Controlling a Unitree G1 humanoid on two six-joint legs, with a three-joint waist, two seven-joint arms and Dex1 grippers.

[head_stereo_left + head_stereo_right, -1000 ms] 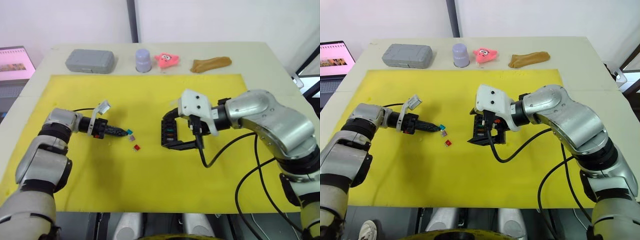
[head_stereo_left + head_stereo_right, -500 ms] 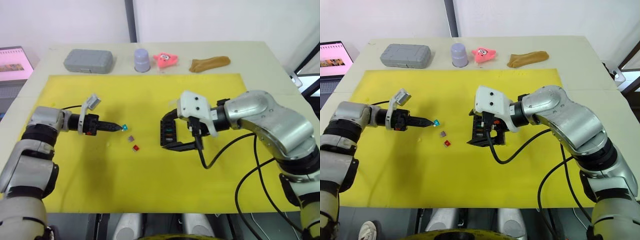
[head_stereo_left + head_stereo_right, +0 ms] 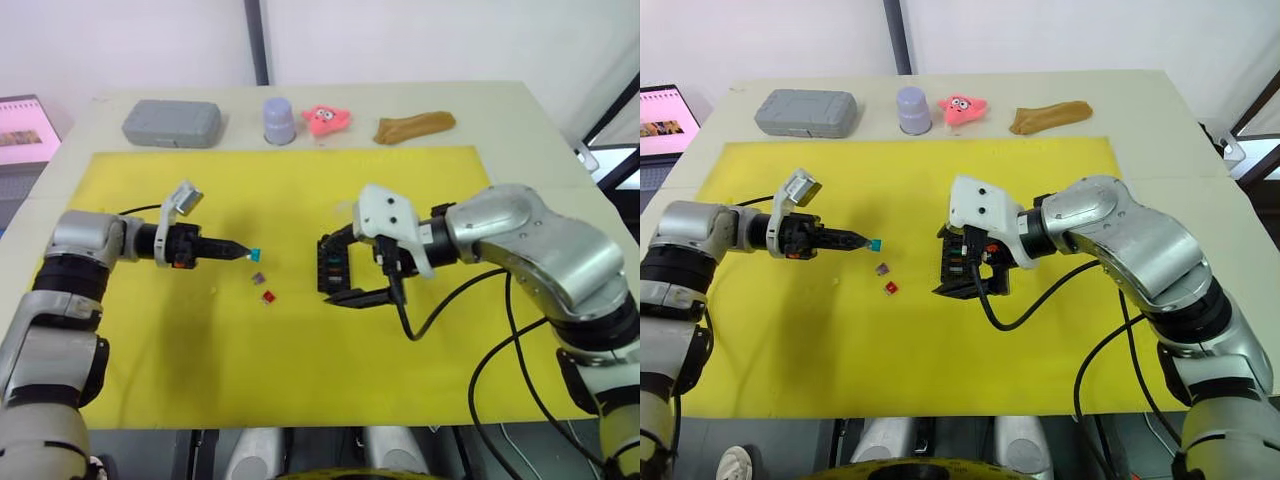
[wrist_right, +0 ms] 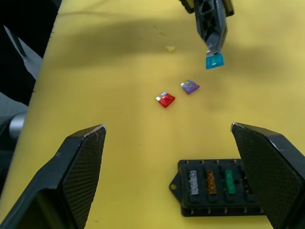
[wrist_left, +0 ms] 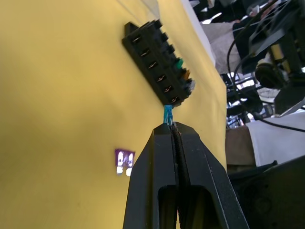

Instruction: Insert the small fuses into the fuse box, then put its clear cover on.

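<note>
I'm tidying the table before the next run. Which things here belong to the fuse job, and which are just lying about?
Job:
- fuse box, between the open right gripper fingers
- teal fuse, held by the left gripper
- purple fuse and red fuse on the mat

Lying about:
- grey case
- lavender cup
- pink toy
- brown piece

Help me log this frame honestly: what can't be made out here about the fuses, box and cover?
- Clear cover: not made out on the yellow mat.
- Fuse box: partly hidden by a right gripper finger in the right wrist view; in the eye views the right gripper hides part of it.
- Teal fuse: blades hidden inside the shut left gripper.
</note>
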